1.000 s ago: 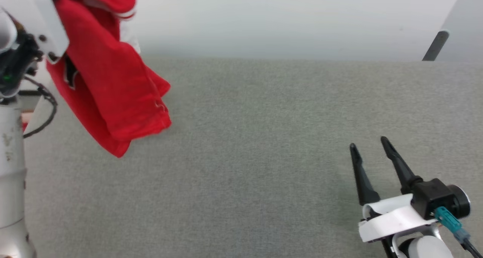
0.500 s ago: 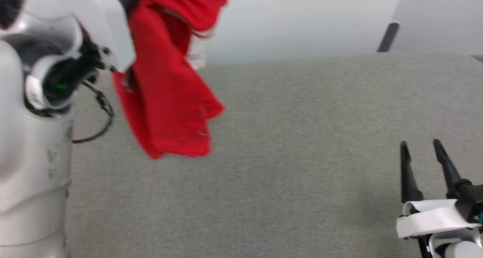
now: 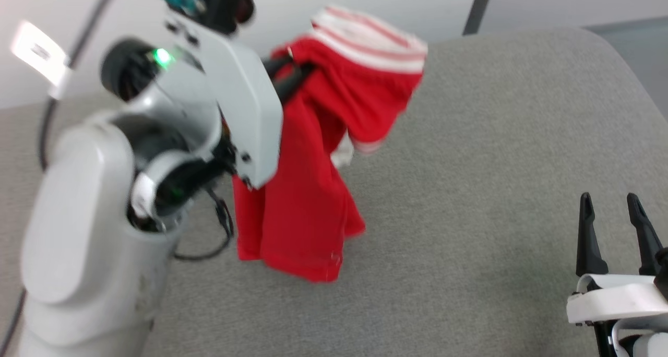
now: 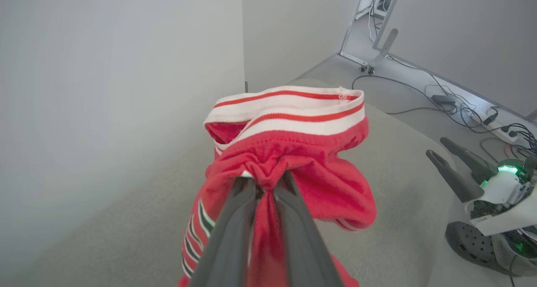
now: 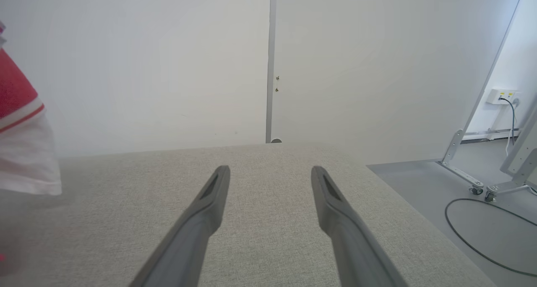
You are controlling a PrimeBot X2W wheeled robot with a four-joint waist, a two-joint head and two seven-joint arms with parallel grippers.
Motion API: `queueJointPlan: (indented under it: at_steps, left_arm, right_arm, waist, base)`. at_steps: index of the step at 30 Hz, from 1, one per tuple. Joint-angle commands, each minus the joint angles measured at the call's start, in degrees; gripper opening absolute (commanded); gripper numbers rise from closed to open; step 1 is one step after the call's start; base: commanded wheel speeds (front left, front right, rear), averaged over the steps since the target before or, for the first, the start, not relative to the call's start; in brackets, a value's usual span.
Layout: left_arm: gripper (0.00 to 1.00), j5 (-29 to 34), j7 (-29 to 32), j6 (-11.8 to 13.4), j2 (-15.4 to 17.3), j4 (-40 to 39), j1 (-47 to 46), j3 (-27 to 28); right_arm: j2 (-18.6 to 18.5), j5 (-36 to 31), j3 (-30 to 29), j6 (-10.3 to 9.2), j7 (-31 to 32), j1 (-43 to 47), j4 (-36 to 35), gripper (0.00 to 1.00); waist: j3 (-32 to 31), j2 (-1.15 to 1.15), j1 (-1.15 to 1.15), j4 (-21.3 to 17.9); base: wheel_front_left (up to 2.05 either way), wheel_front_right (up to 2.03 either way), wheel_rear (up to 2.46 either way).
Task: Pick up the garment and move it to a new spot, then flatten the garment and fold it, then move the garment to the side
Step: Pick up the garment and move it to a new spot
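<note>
Garment [image 3: 297,211] is pinched at a bunched fold by left gripper [image 4: 267,181] and hung over grey surface [image 3: 496,138], left of centre; right gripper [image 3: 608,198] is held wide apart and empty, well clear at right

garment [image 3: 297,211]: I see red, with white-and-red striped trim
surface [image 3: 496,138]: I see flat grey
right gripper [image 3: 608,198]: dark fingers

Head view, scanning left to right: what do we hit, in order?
left forearm → garment → dark post → right gripper
</note>
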Motion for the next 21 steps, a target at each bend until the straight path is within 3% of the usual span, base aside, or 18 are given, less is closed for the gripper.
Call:
queueJointPlan:
  at_steps: [1, 10, 21]
  left_arm:
    - [0.0, -0.14, 0.38, 0.34, -0.07, -0.39, 1.7, -0.48]
    - [0.0, -0.74, 2.74, 0.33, 0.93, -0.57, 10.26, -4.5]
    - [0.0, -1.92, 5.31, 0.24, 2.13, 0.29, 16.89, -7.63]
  right_arm:
    - [0.23, 1.1, 0.25, 0.0, -0.07, -0.7, 0.16, 1.0]
    - [0.21, 3.03, 1.12, 0.0, -0.07, -1.96, 1.21, 1.0]
    - [0.2, 3.6, 1.69, 0.0, -0.07, -2.86, 2.01, 1.0]
  waist:
    - [2.4, 0.0, 0.0, -2.2]
    - [4.98, 0.0, 0.0, -3.43]
    - [5.43, 0.0, 0.0, -2.23]
  base:
    - [0.0, 0.0, 0.0]
    - [0.0, 0.0, 0.0]
    - [0.0, 0.0, 0.0]
